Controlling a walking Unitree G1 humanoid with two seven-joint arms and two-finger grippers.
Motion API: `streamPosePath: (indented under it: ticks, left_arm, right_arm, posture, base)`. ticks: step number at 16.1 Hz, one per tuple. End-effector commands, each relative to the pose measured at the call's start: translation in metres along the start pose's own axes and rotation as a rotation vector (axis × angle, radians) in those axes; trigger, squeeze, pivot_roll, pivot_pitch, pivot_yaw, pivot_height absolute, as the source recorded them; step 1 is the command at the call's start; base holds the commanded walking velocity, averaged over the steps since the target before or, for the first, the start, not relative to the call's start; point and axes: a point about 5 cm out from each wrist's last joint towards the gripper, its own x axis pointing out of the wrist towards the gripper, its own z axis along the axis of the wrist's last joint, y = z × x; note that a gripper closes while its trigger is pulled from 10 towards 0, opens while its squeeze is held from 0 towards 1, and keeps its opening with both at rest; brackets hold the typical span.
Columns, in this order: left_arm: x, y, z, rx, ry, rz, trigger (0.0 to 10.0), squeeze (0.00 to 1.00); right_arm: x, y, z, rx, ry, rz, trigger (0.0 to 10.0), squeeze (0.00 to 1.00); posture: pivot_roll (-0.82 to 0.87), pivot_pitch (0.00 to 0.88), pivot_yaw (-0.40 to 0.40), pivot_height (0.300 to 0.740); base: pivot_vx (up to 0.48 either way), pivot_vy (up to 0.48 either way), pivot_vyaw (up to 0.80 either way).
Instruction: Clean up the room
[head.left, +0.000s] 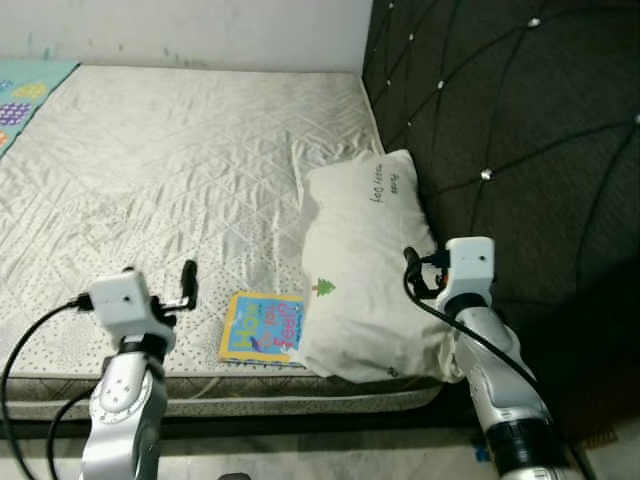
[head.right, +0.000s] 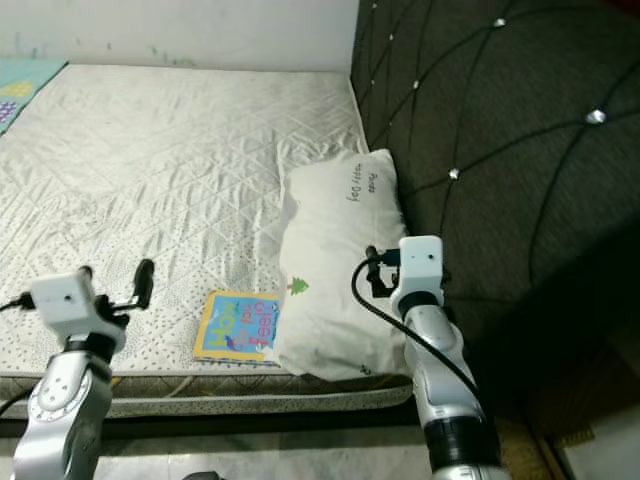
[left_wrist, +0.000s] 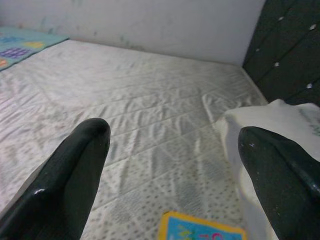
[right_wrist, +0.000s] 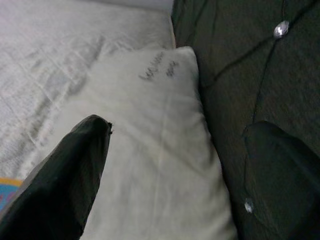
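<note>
1. A white pillow (head.left: 365, 270) lies on the mattress (head.left: 150, 180) against the dark headboard (head.left: 520, 150).
2. A colourful book (head.left: 262, 328) touches the pillow's left edge.
3. The left gripper (left_wrist: 172, 150), released, hovers left of the book.
4. The right gripper (right_wrist: 180, 150), fingers spread, hangs over the pillow's right edge.

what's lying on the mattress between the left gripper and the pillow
A colourful book lies flat between the left gripper and the pillow, its right edge tucked against the pillow, in the left eye view.

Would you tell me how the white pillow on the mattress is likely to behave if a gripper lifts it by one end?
The pillow looks plump and creased, so it would probably sag and feel light. Its loose fabric should pinch easily.
</note>
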Motion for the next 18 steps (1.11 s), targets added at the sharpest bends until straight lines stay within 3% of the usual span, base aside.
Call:
streamPosePath:
  ticks: [1, 3, 5, 8, 9, 12, 14, 16, 18]
  left_arm:
    - [0.005, -0.005, -0.003, -0.005, 0.02, -0.01, 10.0, 0.0]
    - [0.019, -0.016, -0.002, -0.019, 0.015, -0.056, 10.0, 0.0]
    - [0.026, -0.026, 0.003, -0.015, 0.001, -0.125, 10.0, 0.0]
    - [0.025, -0.019, -0.001, -0.044, 0.025, -0.107, 10.0, 0.0]
    - [0.022, -0.013, -0.004, -0.044, 0.03, -0.087, 10.0, 0.0]
    - [0.01, -0.004, -0.006, 0.007, 0.03, -0.045, 10.0, 0.0]
    - [0.003, -0.002, -0.006, -0.011, 0.035, -0.037, 10.0, 0.0]
    - [-0.004, 0.003, -0.005, 0.0, 0.026, 0.003, 10.0, 0.0]
    - [-0.009, 0.006, -0.008, -0.023, 0.037, 0.018, 10.0, 0.0]
  right_arm:
    - [0.005, 0.003, 0.002, -0.029, 0.014, -0.002, 10.0, 0.0]
    - [0.016, 0.009, 0.015, -0.171, -0.026, 0.008, 10.0, 0.0]
    - [0.02, 0.013, 0.035, -0.151, -0.092, 0.052, 10.0, 0.0]
    - [0.008, 0.023, 0.003, -0.136, -0.032, 0.137, 10.0, 0.0]
    - [-0.002, 0.037, -0.01, -0.062, 0.035, 0.269, 10.0, 0.0]
    - [-0.021, 0.052, -0.005, -0.01, -0.039, 0.304, 10.0, 0.0]
    - [-0.018, 0.038, 0.004, 0.103, -0.082, 0.125, 10.0, 0.0]
    - [-0.02, 0.013, 0.008, 0.12, -0.113, -0.047, 10.0, 0.0]
    - [-0.027, 0.002, 0.006, 0.093, -0.11, -0.043, 10.0, 0.0]
  posture:
    - [0.11, 0.165, -0.01, 0.74]
    - [0.08, 0.17, -0.058, 0.74]
    - [0.08, 0.159, -0.058, 0.74]
    - [0.11, 0.131, 0.005, 0.74]
    - [0.11, 0.129, 0.008, 0.74]
    - [0.13, 0.142, -0.008, 0.74]
    - [0.14, 0.154, -0.032, 0.74]
    - [0.13, 0.158, -0.035, 0.74]
    - [0.11, 0.155, -0.036, 0.74]
  base:
    - [0.0, 0.0, 0.0]
    - [0.0, 0.0, 0.0]
    - [0.0, 0.0, 0.0]
    - [0.0, 0.0, 0.0]
    - [0.0, 0.0, 0.0]
    - [0.0, 0.0, 0.0]
    - [0.0, 0.0, 0.0]
    - [0.0, 0.0, 0.0]
    - [0.0, 0.0, 0.0]
